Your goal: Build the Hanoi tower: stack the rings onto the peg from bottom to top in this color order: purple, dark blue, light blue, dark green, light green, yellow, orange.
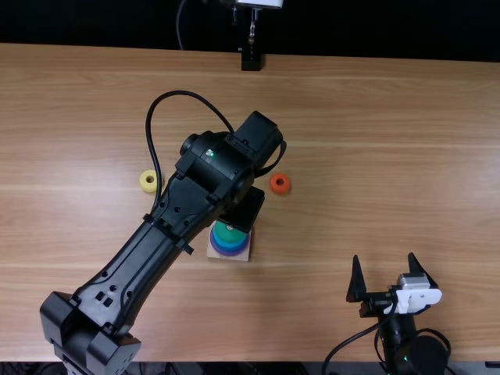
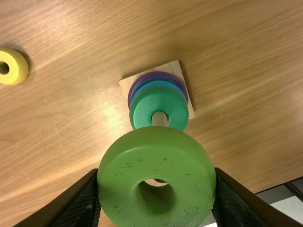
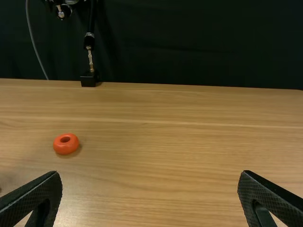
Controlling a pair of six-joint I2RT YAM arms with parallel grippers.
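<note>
No label, number or sign can be read here — at least, none that seems legible.

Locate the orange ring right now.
In the top view, the orange ring lies on the table, beyond and to the right of the square wooden base.

Losing the far side of the ring stack under the left gripper in the top view, and cutting off the right arm at the bottom edge. Looking down from the left wrist, missing part of the peg and part of the dark green ring behind the light green ring, trimming the yellow ring at the left edge. In the right wrist view, barely catching a dark scrap, too small for naming, and cropping the black stand at the top.
</note>
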